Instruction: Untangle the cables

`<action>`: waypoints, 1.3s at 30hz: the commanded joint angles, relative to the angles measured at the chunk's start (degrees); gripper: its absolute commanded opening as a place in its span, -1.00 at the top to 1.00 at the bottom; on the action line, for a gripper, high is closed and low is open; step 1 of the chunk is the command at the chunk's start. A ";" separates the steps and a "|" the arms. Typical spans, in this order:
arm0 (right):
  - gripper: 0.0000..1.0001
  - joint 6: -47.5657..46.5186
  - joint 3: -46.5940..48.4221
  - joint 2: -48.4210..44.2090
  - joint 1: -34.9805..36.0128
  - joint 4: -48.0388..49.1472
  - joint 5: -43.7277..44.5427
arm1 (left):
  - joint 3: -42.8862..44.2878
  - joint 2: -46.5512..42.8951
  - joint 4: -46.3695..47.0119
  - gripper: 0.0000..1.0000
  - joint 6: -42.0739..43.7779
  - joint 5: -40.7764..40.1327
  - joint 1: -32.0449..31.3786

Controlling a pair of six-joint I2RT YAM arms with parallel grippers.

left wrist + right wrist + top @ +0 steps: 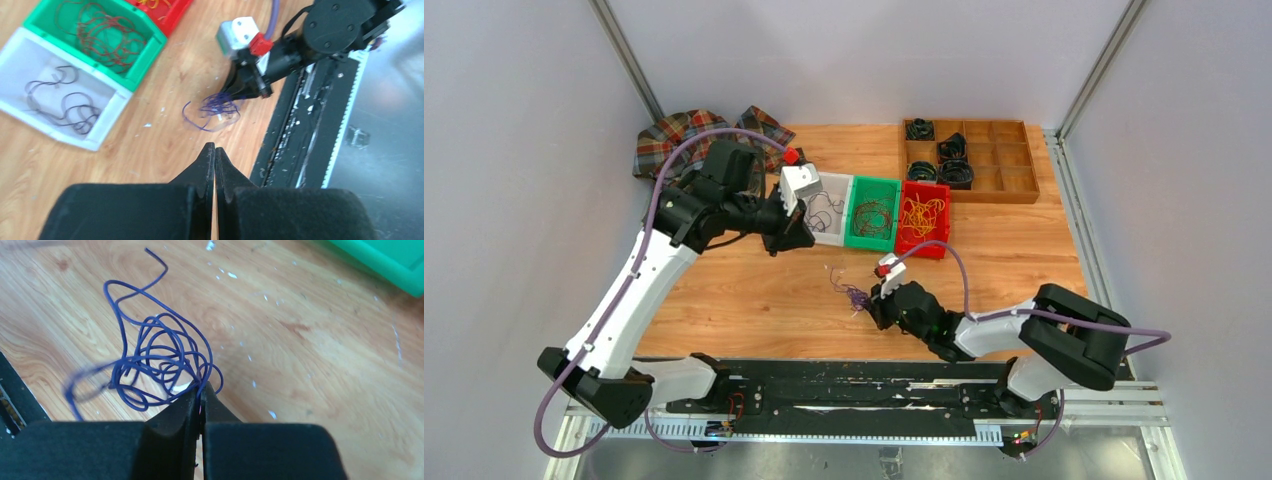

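Wooden table [754, 300]: work surface. Left gripper [215, 149]: jaws together, empty, well apart from the bundle. Right gripper [201, 389]: jaws clamped on one strand of the purple cable bundle [150, 360], located near the table's front edge.

The left gripper [215, 150] is seen at the bottom edge, its two black fingers pressed together with nothing held between them. Ahead of it, a purple cable [212, 107] lies in a loose tangle on the wooden table [150, 145], and the right gripper [239, 94] is lowered onto the tangle's far side. To the left, three bins are set side by side: a white bin [112, 120] with a dark cable [65, 105], a green bin [147, 62] with brown-red cables [100, 35], and a red bin [174, 15] with yellow wire [150, 4]
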 commanded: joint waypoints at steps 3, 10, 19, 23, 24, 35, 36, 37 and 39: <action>0.98 3.59 -5.45 -7.24 0.00 -3.53 5.62 | 4.22 -3.00 -3.42 0.99 6.70 -9.02 0.64; 0.99 1.55 -5.61 -20.13 -0.64 -8.93 3.94 | -2.01 -3.14 -3.61 0.76 13.37 -13.64 1.77; 0.99 -1.69 10.32 -19.67 -0.64 -24.82 -3.79 | -5.74 0.17 -3.53 -0.43 15.97 4.75 -3.62; 0.99 0.18 14.82 -15.95 -0.48 -26.39 -8.06 | -6.54 2.11 -3.59 -0.42 17.24 5.39 -5.82; 0.99 0.60 15.67 -15.34 -0.42 -26.63 -8.79 | -6.98 2.32 -3.61 -0.41 17.67 5.43 -5.96; 0.99 2.86 21.90 -11.50 0.49 -26.58 -13.10 | -10.79 3.43 -1.33 -0.33 17.40 6.01 -5.98; 0.99 3.24 22.23 -11.14 0.50 -26.22 -13.54 | -10.80 3.60 -0.77 -0.29 17.10 5.56 -6.00; 0.99 3.60 22.39 -10.87 0.50 -25.98 -13.99 | -10.79 3.82 -0.34 -0.23 17.04 5.00 -5.98; 0.99 4.30 22.33 -10.58 0.59 -25.58 -14.52 | -10.62 4.17 0.53 -0.04 16.52 3.19 -6.00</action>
